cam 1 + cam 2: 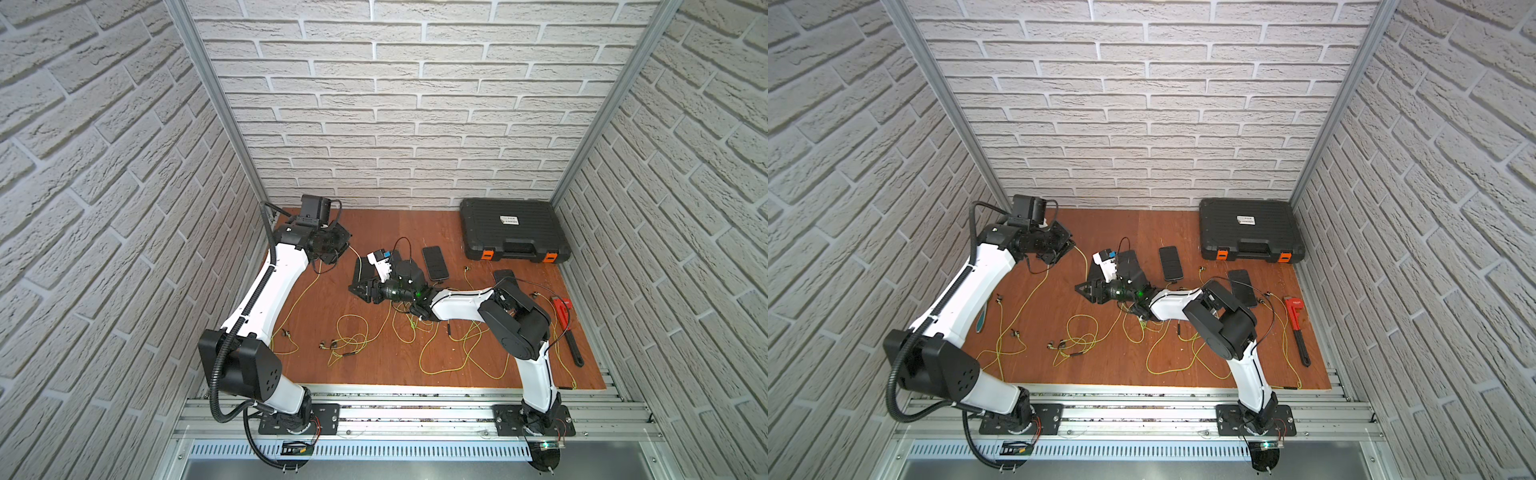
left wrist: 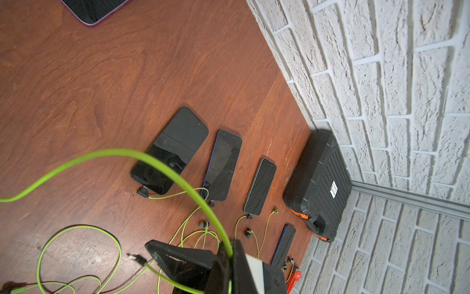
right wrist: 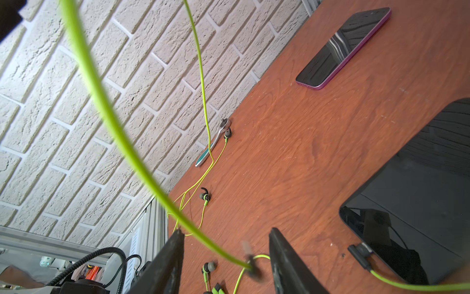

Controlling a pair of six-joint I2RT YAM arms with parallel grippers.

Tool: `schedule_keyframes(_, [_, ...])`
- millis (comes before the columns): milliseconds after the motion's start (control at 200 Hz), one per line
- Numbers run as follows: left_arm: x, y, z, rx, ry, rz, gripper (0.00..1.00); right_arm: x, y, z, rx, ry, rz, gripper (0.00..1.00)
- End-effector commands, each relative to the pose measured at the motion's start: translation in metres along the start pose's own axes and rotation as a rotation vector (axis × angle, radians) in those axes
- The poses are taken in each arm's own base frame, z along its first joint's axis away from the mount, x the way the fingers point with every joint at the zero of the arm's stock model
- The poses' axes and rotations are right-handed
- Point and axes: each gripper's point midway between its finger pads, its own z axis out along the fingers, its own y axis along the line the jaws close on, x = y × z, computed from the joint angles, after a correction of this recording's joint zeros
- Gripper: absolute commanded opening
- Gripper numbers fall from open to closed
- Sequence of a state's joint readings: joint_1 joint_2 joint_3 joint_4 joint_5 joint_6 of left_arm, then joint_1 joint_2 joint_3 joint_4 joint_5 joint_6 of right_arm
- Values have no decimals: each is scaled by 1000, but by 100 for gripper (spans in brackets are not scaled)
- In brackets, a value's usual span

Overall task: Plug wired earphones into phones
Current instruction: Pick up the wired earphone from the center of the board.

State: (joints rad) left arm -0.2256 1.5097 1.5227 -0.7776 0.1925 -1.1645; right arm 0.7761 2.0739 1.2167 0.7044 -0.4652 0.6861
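Note:
My left gripper (image 2: 230,252) is shut on a yellow-green cord of the wired earphones (image 2: 162,163); it hangs at the back left (image 1: 332,255). That cord arcs across to my right gripper (image 3: 226,231), which stands open low over the board (image 1: 359,289). A blurred dark plug (image 3: 250,267) dangles between the right fingers, touching neither. Several phones (image 2: 173,152) lie in a row, three with plugs at their near ends. One large phone (image 3: 419,203) lies right beside the right gripper, a plug (image 3: 358,253) in it. A purple-edged phone (image 3: 343,48) lies farther off.
A ribbed black case (image 1: 513,232) with orange latches stands at the back right. A red pipe wrench (image 1: 563,311) lies near the right wall, a ratchet (image 3: 213,142) by the left wall. Loose cords and earbuds (image 1: 353,336) sprawl over the front of the wooden board (image 1: 415,224).

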Motion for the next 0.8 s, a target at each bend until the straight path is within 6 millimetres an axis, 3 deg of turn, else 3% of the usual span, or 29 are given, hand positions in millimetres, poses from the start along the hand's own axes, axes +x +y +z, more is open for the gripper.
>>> schedule_keyframes(0, [-2, -11, -11, 58, -20, 6, 0, -8, 16, 6, -43, -22, -27, 45])
schedule_keyframes(65, [-2, -11, -10, 60, -21, 6, 0, -7, 14, 6, -37, -16, -23, 38])
schedule_keyframes(395, [-3, -12, -11, 65, -24, 1, 0, 5, 8, 8, -22, 11, -1, 34])
schedule_keyframes(795, [-5, -11, -11, 67, -26, 0, 0, 18, 2, 7, -1, 40, 9, 35])
